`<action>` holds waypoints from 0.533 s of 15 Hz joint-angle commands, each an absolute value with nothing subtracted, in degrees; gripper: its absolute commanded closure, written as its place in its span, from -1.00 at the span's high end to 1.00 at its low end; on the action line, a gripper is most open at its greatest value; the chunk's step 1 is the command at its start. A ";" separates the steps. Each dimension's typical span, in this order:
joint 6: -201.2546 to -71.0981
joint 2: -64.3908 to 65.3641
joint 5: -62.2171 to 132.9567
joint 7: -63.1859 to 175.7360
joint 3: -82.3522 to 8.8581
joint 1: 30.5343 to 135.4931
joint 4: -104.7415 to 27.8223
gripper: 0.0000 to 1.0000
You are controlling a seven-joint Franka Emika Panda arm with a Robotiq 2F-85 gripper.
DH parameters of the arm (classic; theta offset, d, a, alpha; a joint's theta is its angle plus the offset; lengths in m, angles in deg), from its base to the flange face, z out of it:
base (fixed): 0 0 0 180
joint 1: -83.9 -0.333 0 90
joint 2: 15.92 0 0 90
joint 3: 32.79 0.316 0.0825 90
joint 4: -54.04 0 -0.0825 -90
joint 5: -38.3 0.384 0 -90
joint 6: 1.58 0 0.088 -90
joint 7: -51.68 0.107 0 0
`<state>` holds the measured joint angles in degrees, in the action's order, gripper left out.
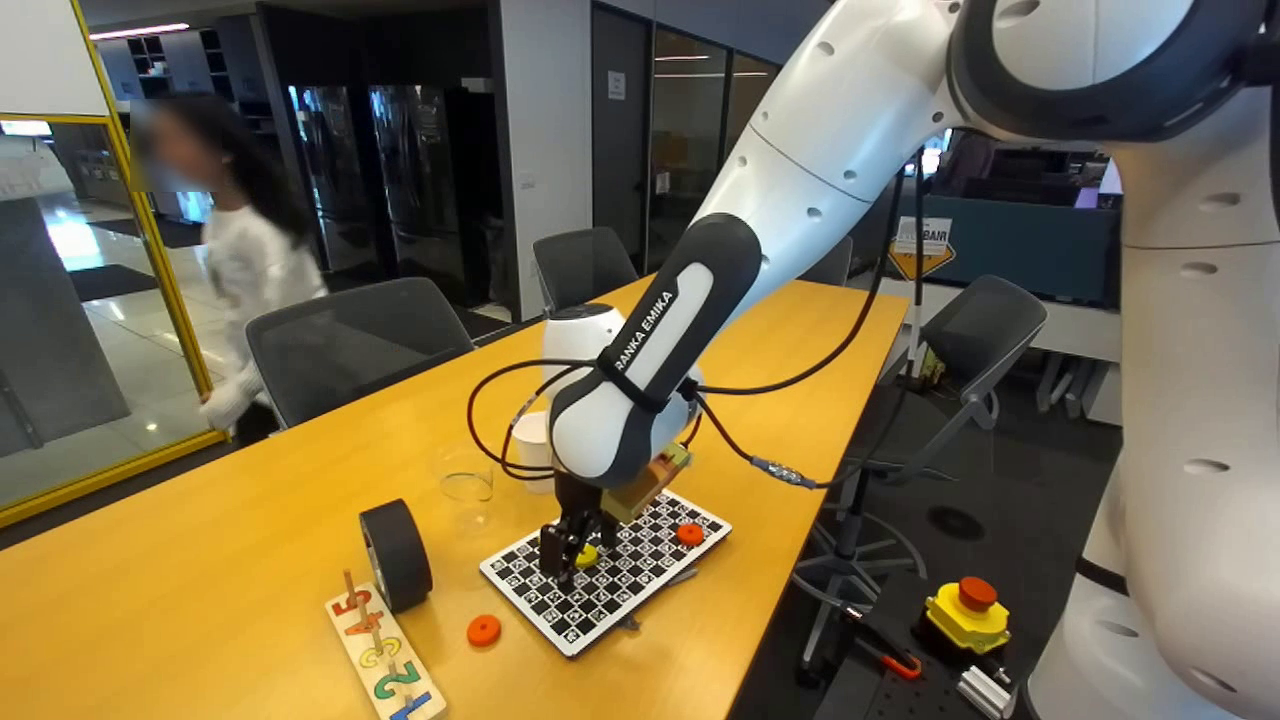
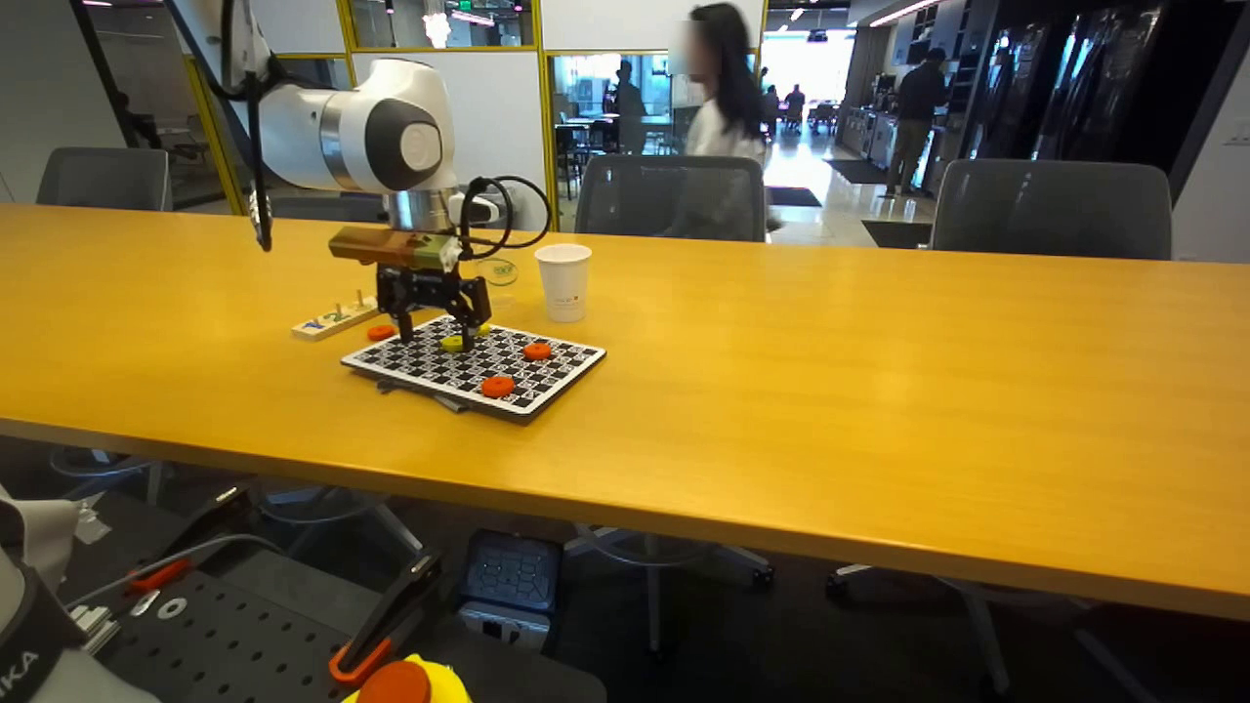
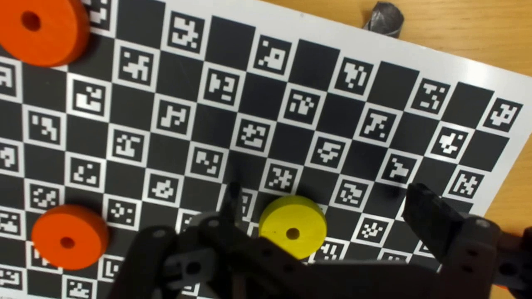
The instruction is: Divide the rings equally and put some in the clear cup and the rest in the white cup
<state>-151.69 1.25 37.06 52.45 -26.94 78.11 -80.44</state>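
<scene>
1. As far as you can see, most of the sorting looks left: five rings (image 2: 498, 388) lie loose, three orange and two yellow, one yellow partly hidden.
2. Four seem to be on the board (image 1: 610, 600); the fifth, an orange ring (image 1: 484, 630), lies on the table (image 1: 220, 600) at eight o'clock from the board in an exterior view.
3. In an exterior view, your clear cup (image 1: 467, 490) stands at ten o'clock from the board, the white cup (image 1: 534, 440) at eleven. You can make out no ring in the clear cup; the white cup's inside is hidden.
4. Your arm (image 1: 810, 165) slopes down from one o'clock in an exterior view; in both exterior views the gripper (image 2: 437, 342) points to six, low over the board. Whether its tips touch, you cannot tell.
5. Its jaws stand wide apart, gripping nothing. In the wrist view a yellow ring (image 3: 293, 220) shows between the fingers (image 3: 430, 214), nearer the one at nine o'clock; you probably need to centre first.
</scene>
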 commanded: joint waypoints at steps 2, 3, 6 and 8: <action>-152.20 2.63 35.90 52.80 -28.06 77.75 -77.91 1.00; -152.12 2.85 35.88 52.71 -28.15 77.78 -77.54 1.00; -151.92 3.67 36.01 52.48 -28.34 77.94 -76.38 1.00; -152.03 4.15 35.94 52.50 -28.54 77.95 -75.96 0.55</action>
<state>-151.69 2.98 36.82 52.45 -28.00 78.12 -77.68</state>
